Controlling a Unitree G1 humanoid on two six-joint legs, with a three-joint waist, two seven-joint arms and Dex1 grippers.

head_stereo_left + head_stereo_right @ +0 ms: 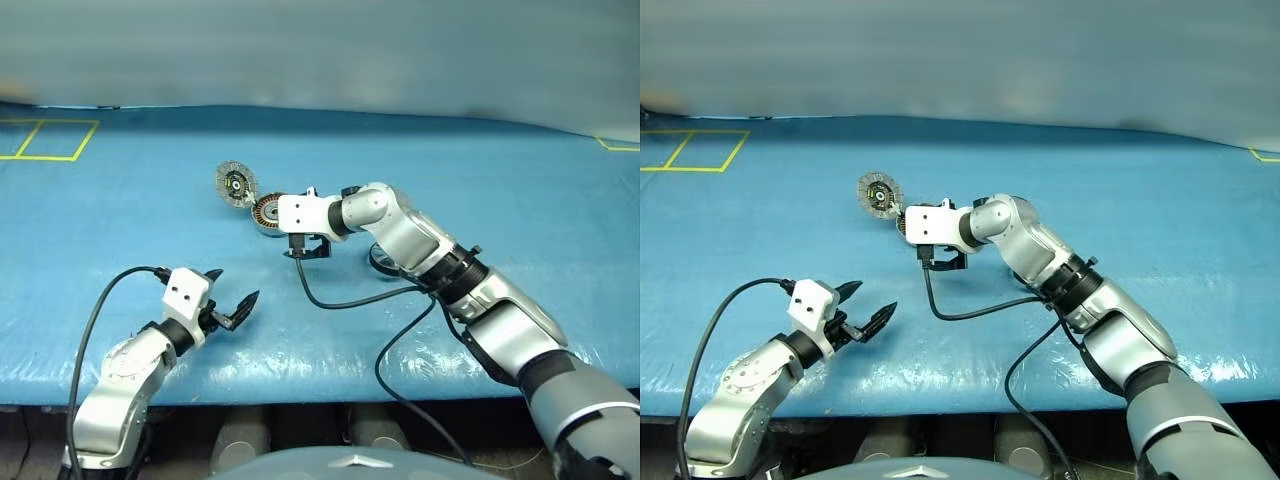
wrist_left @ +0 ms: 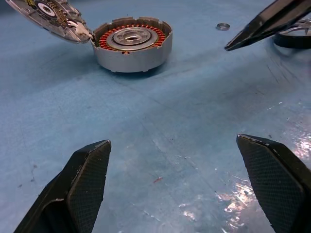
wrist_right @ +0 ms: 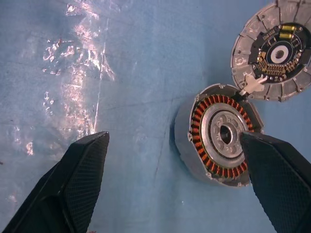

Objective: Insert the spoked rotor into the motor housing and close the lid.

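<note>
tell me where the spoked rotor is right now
In the left eye view the spoked rotor lies on the blue table, right of the motor housing, mostly hidden behind the right arm.

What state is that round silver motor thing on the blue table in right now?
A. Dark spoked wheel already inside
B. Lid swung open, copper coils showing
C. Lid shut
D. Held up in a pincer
B: the lid is swung open beside the motor housing, baring its copper windings.
</note>
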